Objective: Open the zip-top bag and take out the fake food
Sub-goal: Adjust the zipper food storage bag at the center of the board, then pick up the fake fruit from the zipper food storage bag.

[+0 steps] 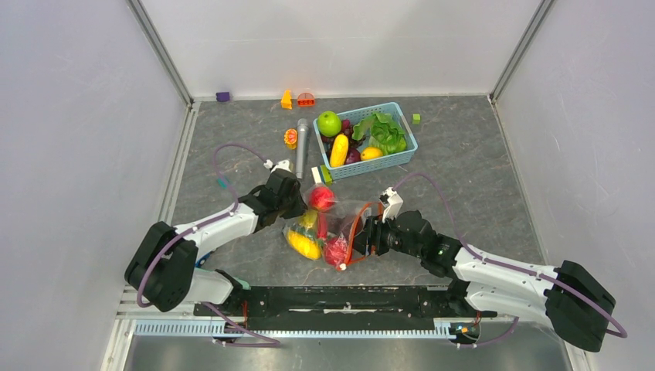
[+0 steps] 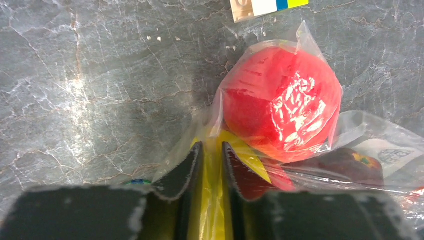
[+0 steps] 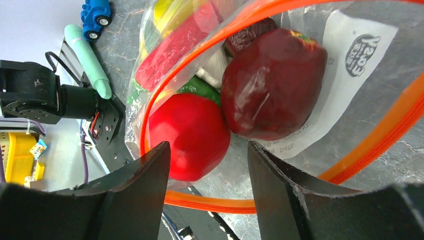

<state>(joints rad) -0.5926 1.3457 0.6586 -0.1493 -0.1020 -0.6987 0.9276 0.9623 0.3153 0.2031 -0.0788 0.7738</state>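
The left end effector (image 2: 211, 150) is clamped on thin bag (image 2: 360, 125) film, which may slip free. The right end effector (image 3: 209, 147), jaws apart at the mouth, could push the red fruit (image 3: 187, 132) deeper.

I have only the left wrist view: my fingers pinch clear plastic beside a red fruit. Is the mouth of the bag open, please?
Observer: Yes. In the right wrist view the orange zip strip of the zip-top bag makes a wide open loop.
Operator: Where are the right fingers?
Observer: The right fingers stand apart at that mouth.
Operator: What lies nearest to them?
Observer: A dark maroon fruit and another red fruit, both inside the bag.
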